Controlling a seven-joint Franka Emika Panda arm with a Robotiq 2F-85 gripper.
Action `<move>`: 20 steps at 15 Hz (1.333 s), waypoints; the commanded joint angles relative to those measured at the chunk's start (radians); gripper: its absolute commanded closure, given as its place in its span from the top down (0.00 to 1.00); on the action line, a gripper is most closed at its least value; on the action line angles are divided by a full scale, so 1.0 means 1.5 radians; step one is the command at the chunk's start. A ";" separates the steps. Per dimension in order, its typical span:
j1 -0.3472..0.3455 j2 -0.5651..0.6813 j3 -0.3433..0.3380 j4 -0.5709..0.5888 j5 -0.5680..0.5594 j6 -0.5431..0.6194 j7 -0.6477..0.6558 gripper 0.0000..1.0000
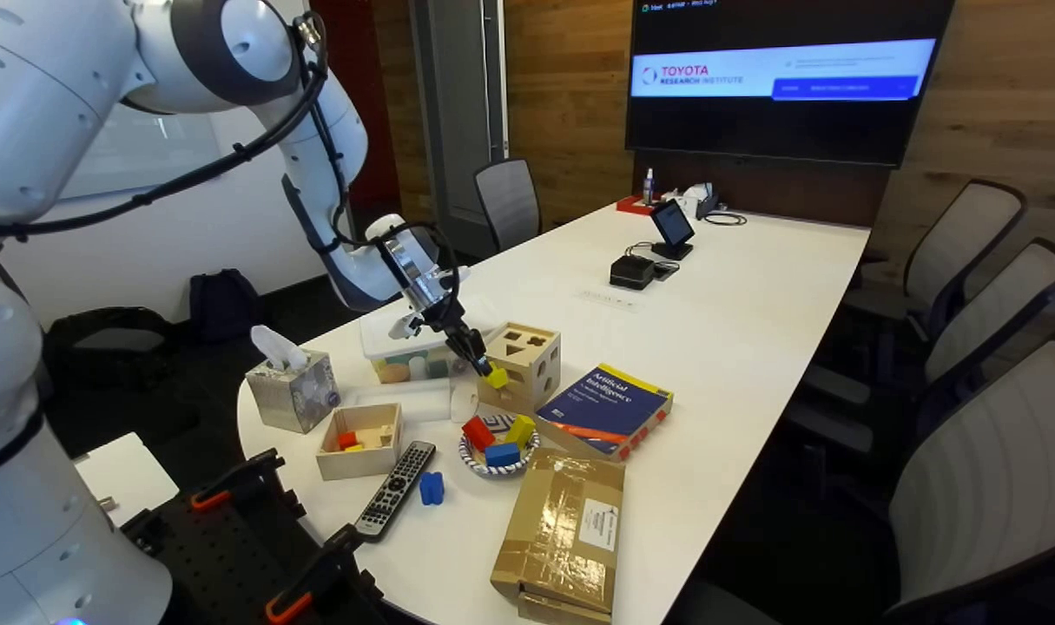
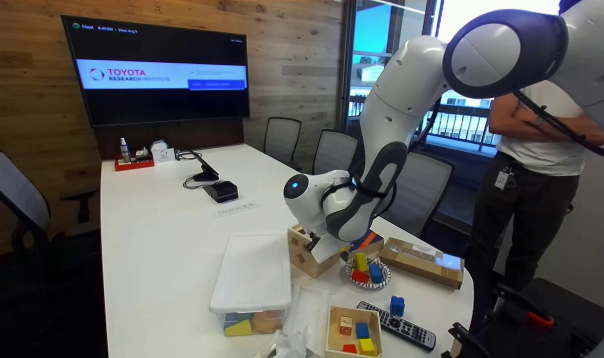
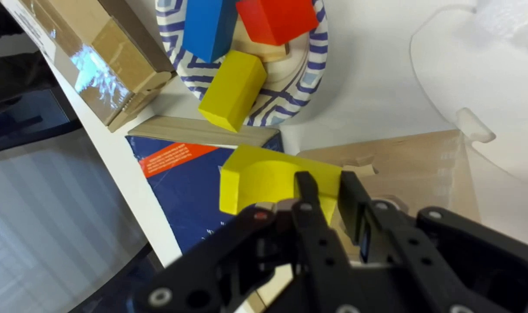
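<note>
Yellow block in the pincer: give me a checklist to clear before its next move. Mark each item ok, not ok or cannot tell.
1. Pincer shut on the held block: ok.
2. Held block clear of the sorter: cannot tell; they overlap in an exterior view.
3. Sorter's top uncovered: ok, its holes show in an exterior view.
4. Bowl upright on the table: ok.
5. No loose block outside the containers: not ok; a blue block stands beside the remote.
6. Person away from the pincer: ok, standing back with arms folded.

The held block [image 3: 270, 180] is yellow, bowl [image 3: 314, 71] striped blue.
</note>
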 commanded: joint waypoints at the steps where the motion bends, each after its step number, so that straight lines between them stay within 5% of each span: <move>1: 0.022 -0.008 0.006 -0.008 -0.021 -0.034 0.000 0.05; 14: 0.032 0.073 0.044 0.047 -0.034 -0.114 -0.012 0.05; 20: 0.020 0.025 0.044 0.026 -0.050 -0.094 -0.005 0.05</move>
